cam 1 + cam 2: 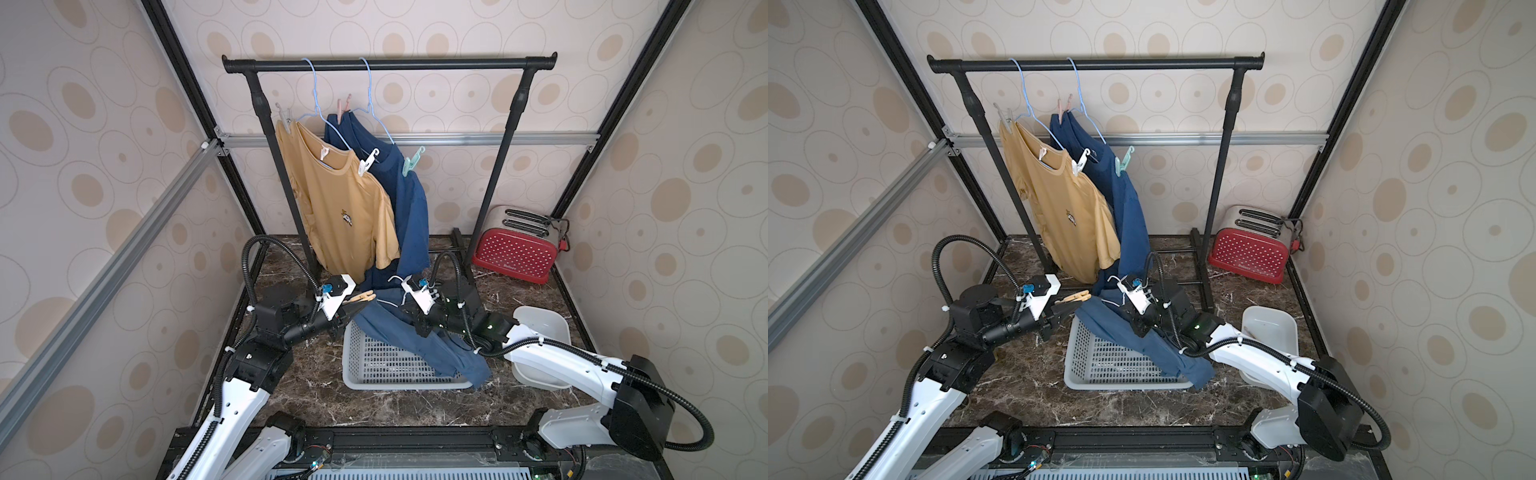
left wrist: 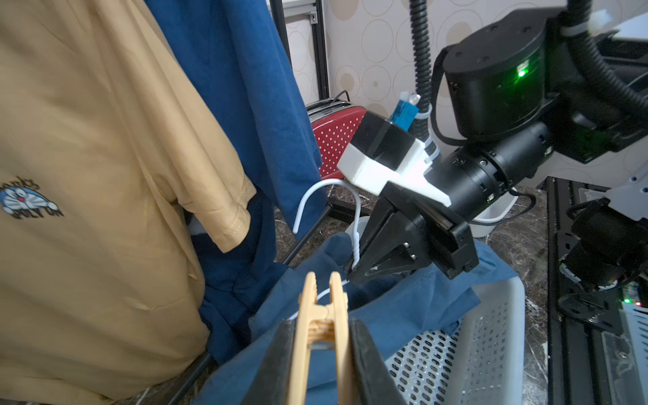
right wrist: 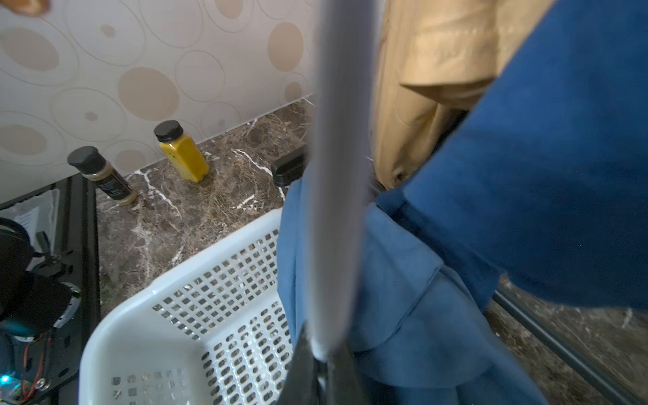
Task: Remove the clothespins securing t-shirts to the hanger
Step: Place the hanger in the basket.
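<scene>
My left gripper [image 2: 321, 338] is shut on an orange-yellow clothespin [image 2: 322, 312], held just left of the basket in both top views [image 1: 362, 297]. My right gripper [image 2: 354, 271] is shut on the neck of a white hanger [image 2: 356, 224] that carries a blue t-shirt [image 1: 419, 345] draped over the basket. On the rack hang a mustard t-shirt [image 1: 340, 208] and a second blue t-shirt [image 1: 413, 208] on pale blue hangers. Still clipped there are grey [image 1: 284, 117], pink [image 1: 343, 109], white [image 1: 368, 162] and teal [image 1: 411, 163] clothespins.
A white perforated basket [image 1: 374, 370] sits at the centre of the marble table. A white tub [image 1: 544, 324] lies under my right arm. A red toaster [image 1: 515, 251] stands back right by the black rack [image 1: 390, 64]. A yellow bottle [image 3: 182, 154] and a dark bottle [image 3: 101, 175] stand by the wall.
</scene>
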Robot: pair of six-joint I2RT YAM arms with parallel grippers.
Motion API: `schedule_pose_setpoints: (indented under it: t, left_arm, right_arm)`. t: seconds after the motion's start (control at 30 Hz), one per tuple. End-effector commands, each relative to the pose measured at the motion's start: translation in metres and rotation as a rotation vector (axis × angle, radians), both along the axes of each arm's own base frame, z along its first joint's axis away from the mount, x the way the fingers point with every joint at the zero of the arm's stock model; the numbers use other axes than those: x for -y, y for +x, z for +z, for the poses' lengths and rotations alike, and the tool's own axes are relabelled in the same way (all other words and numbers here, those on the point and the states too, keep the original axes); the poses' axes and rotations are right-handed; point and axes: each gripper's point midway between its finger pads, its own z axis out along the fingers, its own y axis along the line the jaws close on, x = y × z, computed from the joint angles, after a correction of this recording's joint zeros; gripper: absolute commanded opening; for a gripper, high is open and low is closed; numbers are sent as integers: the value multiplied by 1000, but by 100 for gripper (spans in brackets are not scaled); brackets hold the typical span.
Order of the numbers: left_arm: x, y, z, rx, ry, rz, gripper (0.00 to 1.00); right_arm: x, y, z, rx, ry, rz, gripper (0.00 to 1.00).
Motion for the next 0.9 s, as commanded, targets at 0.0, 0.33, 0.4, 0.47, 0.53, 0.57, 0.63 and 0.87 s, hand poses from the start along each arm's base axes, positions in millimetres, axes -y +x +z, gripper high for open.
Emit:
schedule_pose_setpoints:
  t: [0.0,0.33,0.4,0.47,0.53,0.57,0.63,0.87]
  left_arm:
    - [7,4,17,-3,-102,-13,25]
    - [10,16,6,-98,-155,18,23]
    - [11,17,3,-115,-158,19,23]
    - [12,19,1,-124,-161,17,22]
    - [14,20,-1,-131,-164,14,22]
    - [15,20,-1,-137,-166,13,22]
    - [17,22,-1,-152,-173,13,21]
    - [33,29,-2,-226,-199,3,21]
  right_arm:
    - [16,11,-37,-38,-86,-89,9]
    - [32,19,-63,-62,-142,-154,36]
    - [38,20,-64,-54,-154,-170,40]
    - [45,20,-64,-43,-167,-189,46]
    - [52,19,-60,-24,-179,-209,49]
    - [57,19,-58,-16,-188,-223,50]
    - [66,17,-50,10,-191,-246,53]
    - [97,6,-16,146,-239,-281,63]
